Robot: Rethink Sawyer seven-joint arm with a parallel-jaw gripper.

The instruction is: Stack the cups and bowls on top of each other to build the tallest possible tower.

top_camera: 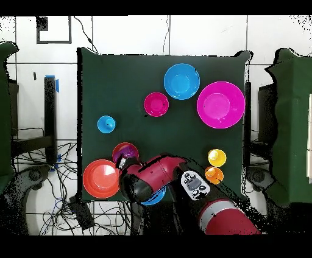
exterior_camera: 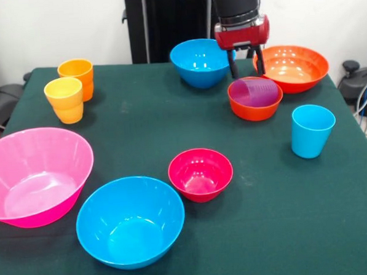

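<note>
A translucent purple cup (exterior_camera: 255, 92) sits inside the small orange-red bowl (exterior_camera: 254, 108) at the back right; the pair also shows in the overhead view (top_camera: 125, 151). My gripper (exterior_camera: 246, 65) hangs just above and behind the cup with its fingers (exterior_camera: 232, 65) apart and nothing between them. The small magenta bowl (exterior_camera: 200, 173) stands mid-table. The light blue cup (exterior_camera: 312, 131) stands at the right. The orange cup (exterior_camera: 77, 74) and the yellow-orange cup (exterior_camera: 64, 99) stand side by side at the back left.
The wide orange-red bowl (exterior_camera: 292, 67) is right behind the gripper and a blue bowl (exterior_camera: 199, 63) is to its left. The pink bowl (exterior_camera: 36, 176) and a second blue bowl (exterior_camera: 130, 221) sit at the front left. The arm (top_camera: 152, 179) covers part of one blue bowl overhead.
</note>
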